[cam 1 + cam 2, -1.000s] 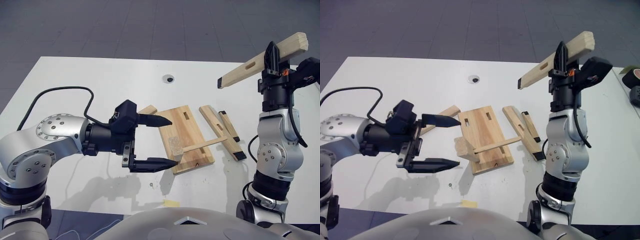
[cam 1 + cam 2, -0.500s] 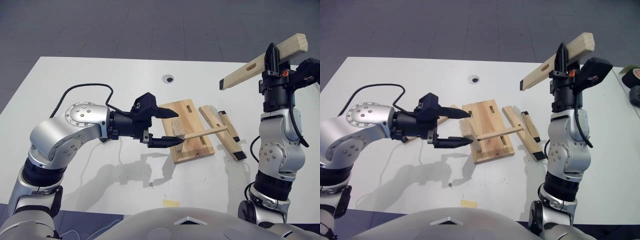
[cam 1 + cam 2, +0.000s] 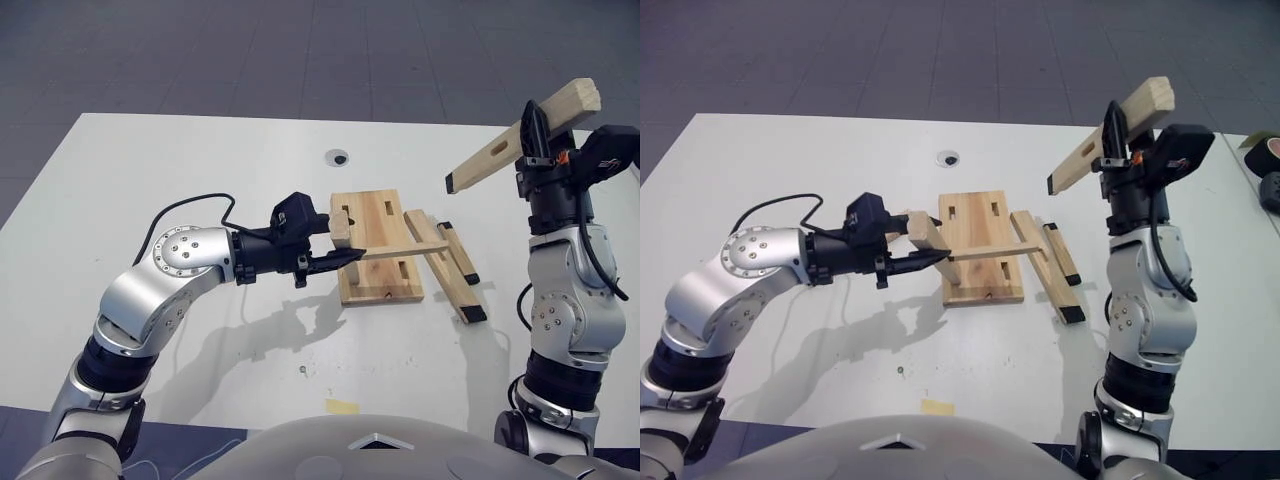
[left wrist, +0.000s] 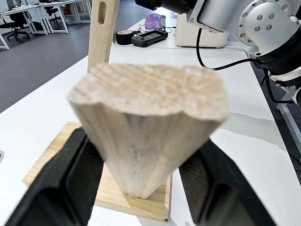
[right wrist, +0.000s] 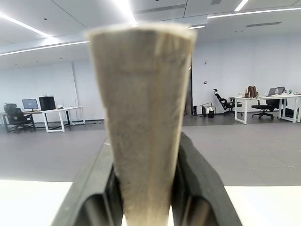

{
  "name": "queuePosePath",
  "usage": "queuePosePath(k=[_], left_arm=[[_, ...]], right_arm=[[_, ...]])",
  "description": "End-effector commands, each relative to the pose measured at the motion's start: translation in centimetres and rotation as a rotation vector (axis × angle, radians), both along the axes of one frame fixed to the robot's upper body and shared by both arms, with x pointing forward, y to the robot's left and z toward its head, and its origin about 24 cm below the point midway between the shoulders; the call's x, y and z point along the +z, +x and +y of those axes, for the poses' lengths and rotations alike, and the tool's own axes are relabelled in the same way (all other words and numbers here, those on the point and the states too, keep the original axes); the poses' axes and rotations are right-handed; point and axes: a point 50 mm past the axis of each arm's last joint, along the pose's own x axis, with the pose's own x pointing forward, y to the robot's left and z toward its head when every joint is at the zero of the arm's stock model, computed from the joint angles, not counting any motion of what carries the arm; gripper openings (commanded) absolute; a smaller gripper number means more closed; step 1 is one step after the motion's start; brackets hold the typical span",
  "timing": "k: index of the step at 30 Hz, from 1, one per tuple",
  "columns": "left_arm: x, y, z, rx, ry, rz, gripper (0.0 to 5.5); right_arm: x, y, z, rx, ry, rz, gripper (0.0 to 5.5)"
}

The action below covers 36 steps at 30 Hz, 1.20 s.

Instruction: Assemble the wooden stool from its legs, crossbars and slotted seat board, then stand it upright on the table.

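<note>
Seat board lies flat on the table, slots up.

Left gripper: fingers clamped on the sides of a long leg, held at the board's left edge. Whether the leg touches the board, cannot tell.

A thin crossbar runs from that leg across the board to its right side.

Two more legs lie flat just right of the board.

Right gripper: closed on a long slotted leg, held tilted in the air, well to the right of the board and above it, lower end toward the board.
</note>
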Motion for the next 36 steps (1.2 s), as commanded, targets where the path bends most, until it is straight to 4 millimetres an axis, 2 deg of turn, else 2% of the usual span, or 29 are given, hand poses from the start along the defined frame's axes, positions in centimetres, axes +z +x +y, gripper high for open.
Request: queuePosePath(k=[1, 5, 15, 20, 28, 32, 36], left_arm=[[-1.2, -0.5, -0.5, 0.066, 0.038, 0.008, 2.19], [-2.4, -0.3, -1.2, 0.147, 0.084, -0.011, 2.17], [-2.0, 1.2, -2.2, 0.386, 0.014, -0.024, 2.17], [-2.3, 0.9, -2.0, 0.373, 0.047, -0.03, 2.17], [-2.7, 0.8, -2.3, 0.339, 0.054, -0.02, 2.17], [-2.8, 1.1, -1.9, 0.345, 0.06, -0.019, 2.17], [-3.0, 1.1, -1.7, 0.349, 0.066, -0.021, 2.17]], right_arm=[[-0.3, -0.2, 0.5, 0.109, -0.031, 0.05, 1.02], [-1.1, -0.4, 1.2, 0.172, -0.014, 0.091, 1.02], [-2.4, 0.0, 1.6, 0.229, 0.049, 0.145, 1.02], [-2.6, 0.7, 1.4, 0.213, 0.052, 0.147, 1.02], [-3.8, 0.2, 3.5, 0.268, -0.021, 0.153, 1.02], [-4.9, -0.6, 3.0, 0.257, -0.063, 0.175, 1.02], [-5.1, -0.8, 2.1, 0.233, -0.075, 0.181, 1.02]])
